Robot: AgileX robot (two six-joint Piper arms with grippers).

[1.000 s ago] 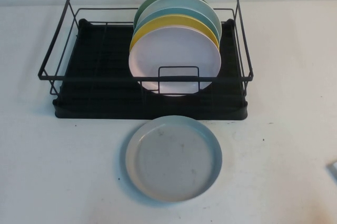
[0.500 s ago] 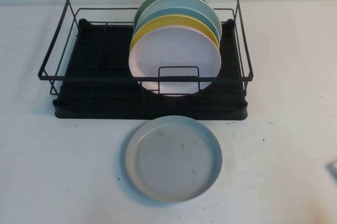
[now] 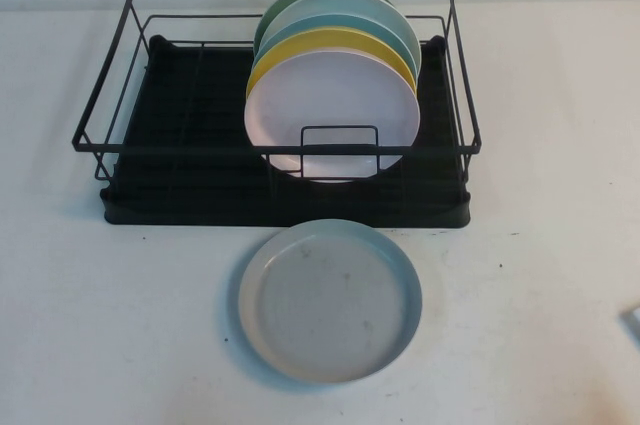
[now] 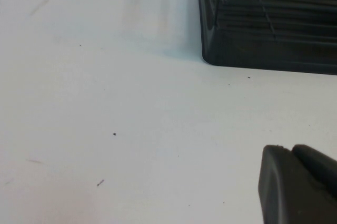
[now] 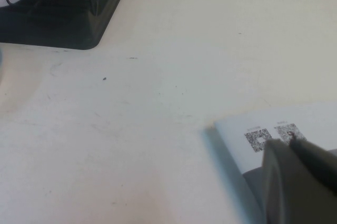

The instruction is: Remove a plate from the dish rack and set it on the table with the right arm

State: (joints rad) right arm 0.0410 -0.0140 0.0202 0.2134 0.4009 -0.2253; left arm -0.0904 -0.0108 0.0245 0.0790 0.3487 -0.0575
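Note:
The pale grey-blue plate point(image 3: 330, 302) lies flat, face up, on the white table point(image 3: 120, 325), just in front of the black wire dish rack point(image 3: 180, 195). Neither arm shows in the high view. My right gripper point(image 5: 289, 142) is shut and empty, low over the table to the right of the rack's corner point(image 5: 63, 18), far from the plate. My left gripper point(image 4: 291, 150) is shut and empty, low over the table to the left of the rack's corner point(image 4: 263, 39).
Several plates stand upright in the right half of the rack: a pale pink one point(image 3: 330, 115) in front, then a yellow one point(image 3: 330, 40), a light-blue one and a green one. A white card with printed codes point(image 5: 274, 129) lies under the right gripper.

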